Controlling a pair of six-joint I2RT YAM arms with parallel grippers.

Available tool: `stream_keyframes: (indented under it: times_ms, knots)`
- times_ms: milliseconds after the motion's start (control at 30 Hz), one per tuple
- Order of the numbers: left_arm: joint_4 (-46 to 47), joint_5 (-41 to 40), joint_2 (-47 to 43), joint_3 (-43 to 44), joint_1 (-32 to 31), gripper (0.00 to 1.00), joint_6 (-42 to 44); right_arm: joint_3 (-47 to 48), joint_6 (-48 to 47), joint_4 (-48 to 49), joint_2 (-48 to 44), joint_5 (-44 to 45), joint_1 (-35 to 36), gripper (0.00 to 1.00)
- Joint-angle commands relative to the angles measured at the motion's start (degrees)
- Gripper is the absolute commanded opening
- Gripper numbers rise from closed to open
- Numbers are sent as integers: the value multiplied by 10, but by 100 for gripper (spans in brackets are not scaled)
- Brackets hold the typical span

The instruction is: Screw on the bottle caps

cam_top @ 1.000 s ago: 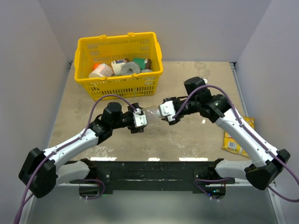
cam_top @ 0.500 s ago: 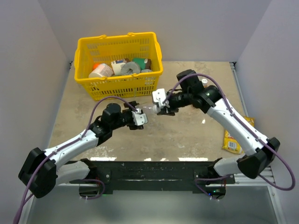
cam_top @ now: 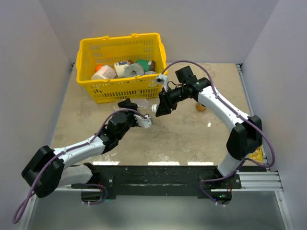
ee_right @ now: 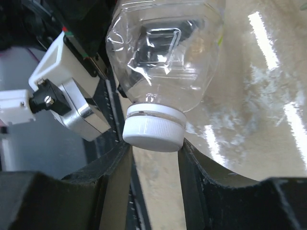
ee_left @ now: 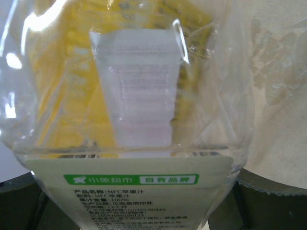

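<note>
— While my left gripper (cam_top: 138, 111) is clamped round the body of the clear bottle (ee_left: 139, 96), my right gripper (ee_right: 156, 153) is pinched on the white cap (ee_right: 153, 128) that sits on its neck.

— Where over the table (cam_top: 192, 139) is that?

— About midway between the left and right edges, a little toward the far edge. It is just in front of the yellow basket (cam_top: 125, 88) that fills the far left corner. The bottle is tilted over rather than upright, with its neck pointing at my right arm. Its white label (ee_left: 134, 191) is the part nearest my left fingers (ee_left: 21, 203).

— Is the cap fully on?

— It covers the mouth and meets the collar ring above it. How tight it is, I cannot tell.

— And the other bottle?

— The small orange bottle (cam_top: 201, 106) stands on the table right of the middle, toward the far edge, partly hidden behind my right arm. I cannot make out its top. A yellow snack packet (cam_top: 259, 154) peeks out from behind the same arm at the right edge, toward the near right corner.
</note>
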Motion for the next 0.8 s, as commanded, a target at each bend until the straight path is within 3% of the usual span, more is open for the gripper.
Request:
stream_keyframes:
  times_ms: [0,67,133,167,200,233,267,300,367,467,633,767]
  knots:
    - [146,-39,-9,12,-18,0,24,-32,202,87,11,-84,-17,14]
    - [139,-39,-9,14,-18,0,25,-37,221,104,14,-98,-21,16]
    - [114,-43,-7,18,-17,0,13,-28,208,104,20,-122,-22,26]
    - [107,-45,-6,24,-16,0,4,-1,149,69,21,-125,-22,31]
    - [72,-45,-6,29,-14,0,-8,21,96,33,21,-124,-22,46]
    - [45,-33,-7,36,-12,0,-34,41,39,-5,12,-115,-21,52]
    - [18,-29,-7,47,-8,0,-48,77,-90,-93,6,-91,-22,57]
    - [-21,-25,-3,52,-5,0,-66,89,-145,-135,1,-69,-22,66]
    - [-77,12,-2,71,4,0,-117,86,-253,-183,-34,2,-21,69]
    - [-140,66,-1,83,12,0,-171,21,-347,-153,-119,55,-24,71]
    - [-213,217,-12,98,17,0,-222,-100,-386,21,-251,102,-16,74]
    - [-242,307,-25,106,20,0,-231,-115,-434,59,-287,91,7,72]
